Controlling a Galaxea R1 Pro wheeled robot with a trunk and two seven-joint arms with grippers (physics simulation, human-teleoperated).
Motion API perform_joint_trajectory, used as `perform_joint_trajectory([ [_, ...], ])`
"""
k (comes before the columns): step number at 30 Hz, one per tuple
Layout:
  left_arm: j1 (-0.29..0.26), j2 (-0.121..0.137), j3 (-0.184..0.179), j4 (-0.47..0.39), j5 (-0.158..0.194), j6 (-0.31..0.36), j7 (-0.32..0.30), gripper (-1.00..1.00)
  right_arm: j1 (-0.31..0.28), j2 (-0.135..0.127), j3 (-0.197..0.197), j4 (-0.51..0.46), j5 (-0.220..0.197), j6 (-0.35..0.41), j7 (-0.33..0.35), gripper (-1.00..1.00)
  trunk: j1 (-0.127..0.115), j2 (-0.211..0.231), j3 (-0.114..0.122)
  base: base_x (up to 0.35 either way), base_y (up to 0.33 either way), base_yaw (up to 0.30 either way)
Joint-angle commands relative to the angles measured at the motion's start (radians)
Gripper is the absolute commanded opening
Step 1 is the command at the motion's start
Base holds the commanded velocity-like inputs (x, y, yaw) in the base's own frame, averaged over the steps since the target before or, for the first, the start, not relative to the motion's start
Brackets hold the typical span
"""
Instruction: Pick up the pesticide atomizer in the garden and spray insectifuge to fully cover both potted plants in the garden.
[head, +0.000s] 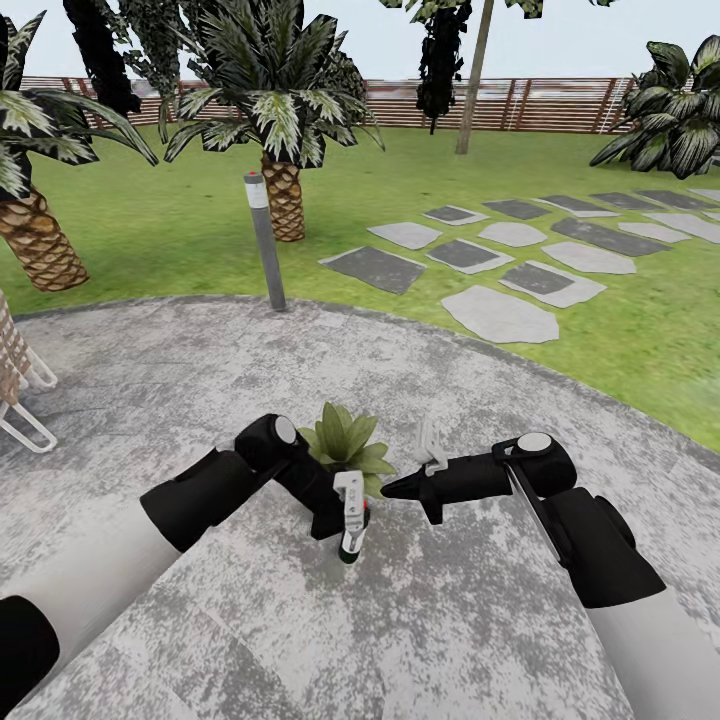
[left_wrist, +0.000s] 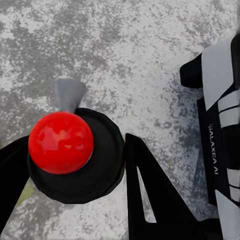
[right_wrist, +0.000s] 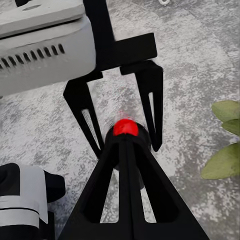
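On the grey paving close in front of me, the pesticide atomizer (head: 351, 522) stands upright: a dark bottle with a red cap. My left gripper (head: 343, 512) is shut on it. The left wrist view looks down on the atomizer's red cap (left_wrist: 61, 142) and dark round body, held between my left gripper (left_wrist: 70, 156) fingers. My right gripper (head: 388, 491) is shut, its tip (right_wrist: 125, 146) pointing at the red cap (right_wrist: 125, 127) from the right, very close or touching. The left gripper's fingers (right_wrist: 152, 100) flank the bottle. One potted plant (head: 345, 440) with light-green leaves (right_wrist: 223, 162) sits just behind the atomizer.
A small white object (head: 431, 448) is part of my right arm, at the gripper. A grey bollard (head: 265, 240) stands at the paving's far edge, with palms (head: 284, 195) on the lawn behind it. Stepping stones (head: 500, 315) lead off right. A white frame (head: 25, 405) stands at the left edge.
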Motion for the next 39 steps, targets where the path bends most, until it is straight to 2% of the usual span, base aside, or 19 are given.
perform_joint_trajectory([
  [1, -0.001, -0.004, -0.001, -0.001, -0.004, 0.011, -0.005, -1.0, -0.001, 0.0, 0.0, -0.001, 0.005, 0.008, 0.005, -1.0, 0.0, 0.0, -0.001, 0.0, 0.0, 0.0],
  [10, -0.002, -0.03, -0.002, -0.003, -0.004, 0.012, -0.005, -1.0, -0.001, -0.002, 0.0, -0.001, 0.005, 0.008, 0.005, -1.0, 0.0, 0.0, -0.001, 0.0, 0.0, 0.0],
  [25, -0.023, -0.034, -0.002, -0.004, -0.004, 0.023, -0.007, -1.0, -0.001, 0.0, 0.0, -0.001, 0.005, 0.008, 0.005, -1.0, 0.0, 0.0, -0.001, 0.0, 0.0, 0.0],
  [33, -0.024, -0.073, -0.003, -0.004, -0.004, 0.024, -0.007, -1.0, -0.001, 0.0, 0.0, -0.001, 0.005, 0.008, 0.005, -1.0, 0.0, 0.0, -0.001, 0.0, 0.0, 0.0],
  [39, -0.028, -0.081, -0.003, -0.003, -0.004, 0.024, -0.006, -1.0, -0.001, -0.001, 0.0, -0.001, 0.018, 0.008, 0.005, -1.0, 0.0, 0.0, -0.001, 0.0, 0.0, 0.0],
])
